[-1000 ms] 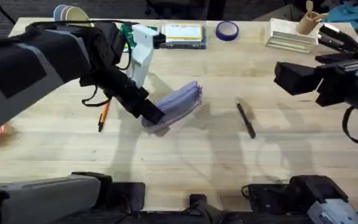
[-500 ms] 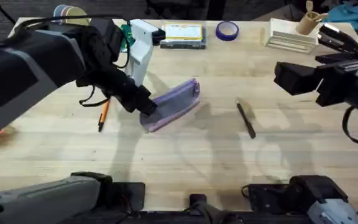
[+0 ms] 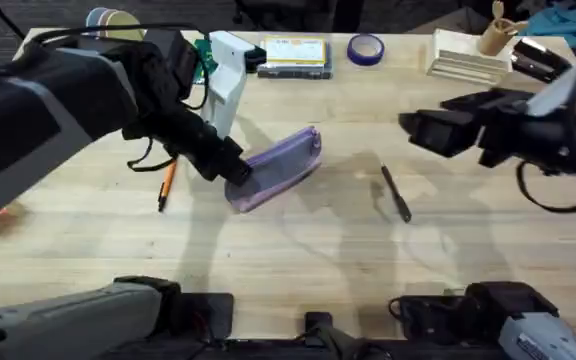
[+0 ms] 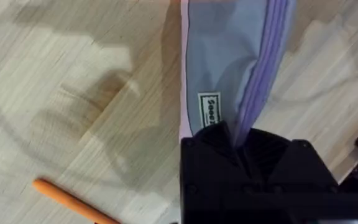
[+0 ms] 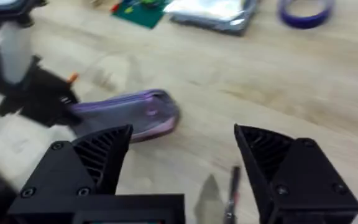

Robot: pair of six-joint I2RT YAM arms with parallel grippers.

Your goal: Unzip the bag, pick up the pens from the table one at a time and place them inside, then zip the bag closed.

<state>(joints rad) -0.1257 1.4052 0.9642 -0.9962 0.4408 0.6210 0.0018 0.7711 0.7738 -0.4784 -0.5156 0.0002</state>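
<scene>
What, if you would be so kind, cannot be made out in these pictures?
- Zipper state of the bag: overhead too small; in the left wrist view the left hand covers that end.
- Orange pen: partly under the left arm overhead; cut by the edge in the left wrist view.
- Black pen: blurred in the right wrist view.

Pale wood-plank counter (image 3: 298, 250). On it lay a purple pouch (image 3: 278, 168) near the middle, an orange pen (image 3: 166, 184) left of it, a black pen (image 3: 396, 193) right, tape roll (image 3: 365, 47) and flat box (image 3: 294, 55) at the far edge.
</scene>
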